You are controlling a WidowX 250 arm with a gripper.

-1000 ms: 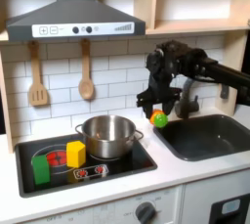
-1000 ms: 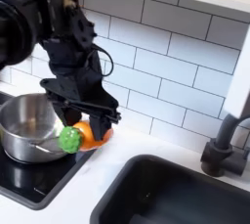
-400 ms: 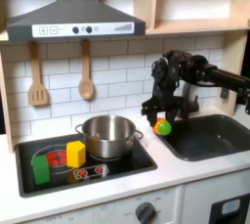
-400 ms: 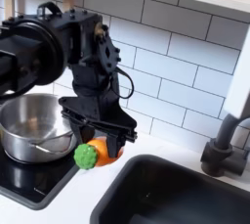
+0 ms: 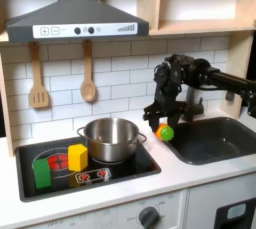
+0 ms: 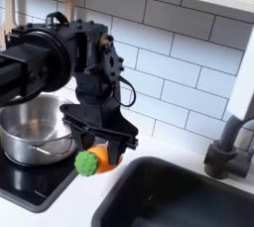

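Beside the pot (image 5: 110,138), the claw (image 6: 96,159) grips a toy carrot (image 6: 92,160).

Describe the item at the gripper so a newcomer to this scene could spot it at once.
Start at the dark sink on the first exterior view's right, then move to the strip of white counter between it and the black stovetop. There, under the black gripper, is a small toy carrot between the jaws. Its orange body with a green top sets it apart from the steel pot beside it.
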